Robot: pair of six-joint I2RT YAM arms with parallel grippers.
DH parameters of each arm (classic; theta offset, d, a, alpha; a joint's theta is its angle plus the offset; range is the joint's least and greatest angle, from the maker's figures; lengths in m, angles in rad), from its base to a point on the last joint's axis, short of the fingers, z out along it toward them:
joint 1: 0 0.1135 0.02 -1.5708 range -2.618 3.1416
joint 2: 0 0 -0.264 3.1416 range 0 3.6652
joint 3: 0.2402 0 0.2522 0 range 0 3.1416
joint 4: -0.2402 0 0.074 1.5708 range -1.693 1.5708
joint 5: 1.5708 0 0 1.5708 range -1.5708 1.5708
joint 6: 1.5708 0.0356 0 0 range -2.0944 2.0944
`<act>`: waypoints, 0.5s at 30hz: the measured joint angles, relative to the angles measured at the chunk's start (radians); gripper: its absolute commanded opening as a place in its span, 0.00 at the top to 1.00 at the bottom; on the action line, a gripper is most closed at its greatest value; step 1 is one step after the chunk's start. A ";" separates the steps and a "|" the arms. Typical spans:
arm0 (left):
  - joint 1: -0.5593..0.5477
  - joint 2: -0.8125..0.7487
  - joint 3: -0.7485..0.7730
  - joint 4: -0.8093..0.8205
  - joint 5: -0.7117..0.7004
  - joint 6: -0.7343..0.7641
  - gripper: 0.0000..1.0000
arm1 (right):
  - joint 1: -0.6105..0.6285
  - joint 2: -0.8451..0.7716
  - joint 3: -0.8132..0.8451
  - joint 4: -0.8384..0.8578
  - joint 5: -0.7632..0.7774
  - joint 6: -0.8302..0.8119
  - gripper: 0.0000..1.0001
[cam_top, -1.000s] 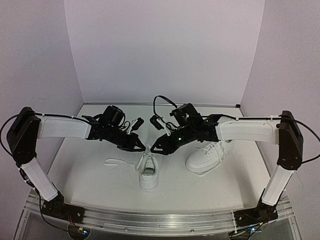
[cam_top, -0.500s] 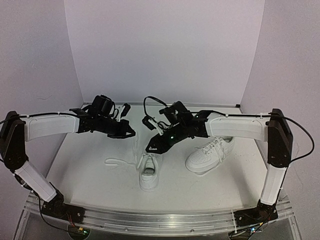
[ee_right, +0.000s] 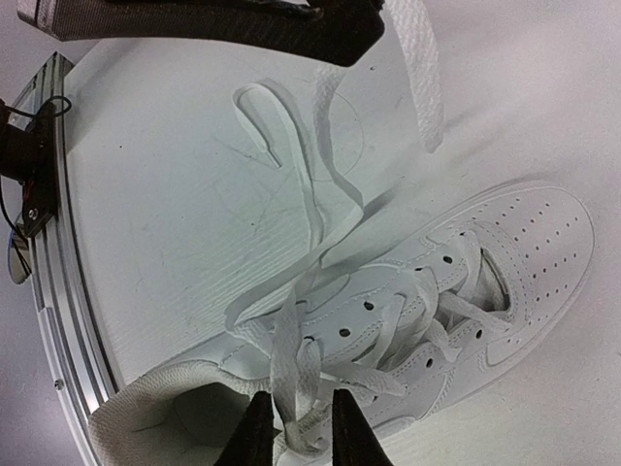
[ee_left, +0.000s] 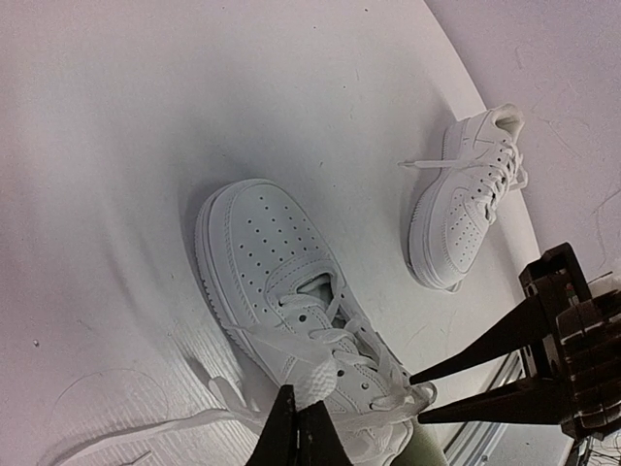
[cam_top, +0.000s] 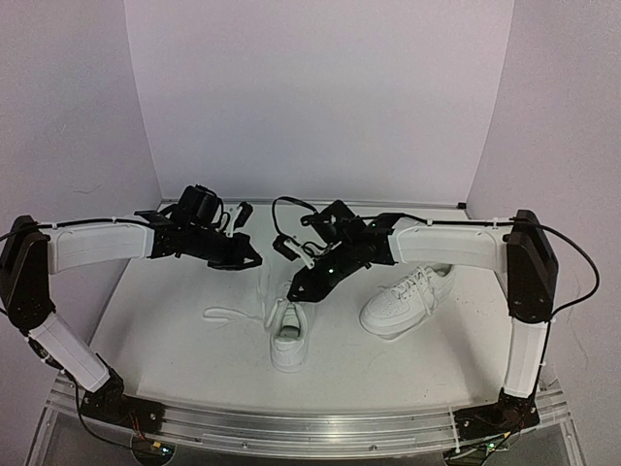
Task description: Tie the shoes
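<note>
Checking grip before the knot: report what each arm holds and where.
Left fingers pinch a lace near its free end. Right fingers straddle another lace over the shoe; a grip cannot be told.

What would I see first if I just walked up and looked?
Two black robot hands meet over an all-white low-top sneaker in the middle. The left hand pinches a long white flat lace up in the air; the right hand straddles a second lace strand at the shoe's opening. A second white sneaker sits to the right.
</note>
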 measured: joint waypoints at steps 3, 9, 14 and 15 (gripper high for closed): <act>0.000 0.003 0.000 0.000 0.007 0.001 1.00 | 0.000 0.001 0.000 -0.007 -0.004 -0.005 0.99; 0.000 0.021 0.009 0.000 0.040 0.012 1.00 | 0.000 0.001 0.000 -0.015 -0.005 -0.018 1.00; 0.000 0.036 0.012 0.005 0.125 0.061 1.00 | 0.000 -0.022 -0.026 0.007 -0.004 -0.019 1.00; 0.000 0.041 0.012 0.009 0.143 0.069 1.00 | 0.000 -0.038 -0.043 0.014 -0.002 -0.019 1.00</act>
